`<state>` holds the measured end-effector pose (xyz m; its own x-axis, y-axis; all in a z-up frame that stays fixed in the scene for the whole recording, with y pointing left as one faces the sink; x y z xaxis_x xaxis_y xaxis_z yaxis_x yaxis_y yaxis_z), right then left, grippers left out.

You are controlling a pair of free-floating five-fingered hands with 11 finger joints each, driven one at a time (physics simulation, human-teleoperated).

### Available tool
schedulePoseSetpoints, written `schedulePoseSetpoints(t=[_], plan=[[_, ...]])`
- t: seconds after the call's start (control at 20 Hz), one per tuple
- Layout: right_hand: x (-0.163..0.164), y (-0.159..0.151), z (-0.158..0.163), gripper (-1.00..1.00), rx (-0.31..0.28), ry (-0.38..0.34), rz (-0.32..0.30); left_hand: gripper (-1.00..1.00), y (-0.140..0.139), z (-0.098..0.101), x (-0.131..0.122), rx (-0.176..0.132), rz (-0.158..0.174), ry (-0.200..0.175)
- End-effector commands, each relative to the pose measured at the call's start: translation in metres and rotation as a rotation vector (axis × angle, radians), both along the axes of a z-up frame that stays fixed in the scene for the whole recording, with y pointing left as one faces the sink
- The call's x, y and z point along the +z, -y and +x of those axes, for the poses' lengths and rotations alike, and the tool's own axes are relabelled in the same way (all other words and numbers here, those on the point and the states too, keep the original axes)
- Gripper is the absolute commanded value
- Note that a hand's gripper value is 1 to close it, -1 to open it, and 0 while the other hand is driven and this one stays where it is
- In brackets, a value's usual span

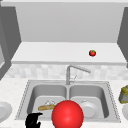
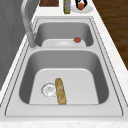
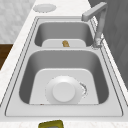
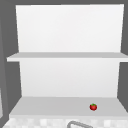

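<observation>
A black hand (image 1: pixel 33 121) is seen at the lower left of the front view, fingers curled on nothing. Just right of it, at bottom centre, a red ball (image 1: pixel 67 114) covers the sink (image 1: pixel 25 96) edge. A bread roll (image 1: pixel 46 107) lies nearby.

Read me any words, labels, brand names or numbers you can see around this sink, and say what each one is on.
None to read: no writing shows on the bread, the plate, the tomato, the red ball or the faucet. The yellow-green item on the counter is too blurred to tell.
</observation>
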<state>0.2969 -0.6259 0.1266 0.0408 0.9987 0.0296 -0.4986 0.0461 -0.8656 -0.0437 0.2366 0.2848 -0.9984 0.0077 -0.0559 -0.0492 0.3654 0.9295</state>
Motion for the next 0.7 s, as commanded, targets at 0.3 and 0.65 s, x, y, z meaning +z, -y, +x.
schedulePoseSetpoints(t=[0.3, 0.65], plan=[[-0.033, 0.028, 0.031, 1.0, 0.025, -0.113, 0.112, 0.0, 0.0, 0.0, 0.0, 0.0, 0.0, 0.0], [-0.024, 0.037, 0.047, -1.0, 0.066, -0.284, 0.21, 0.0, 0.0, 0.0, 0.0, 0.0, 0.0, 0.0]])
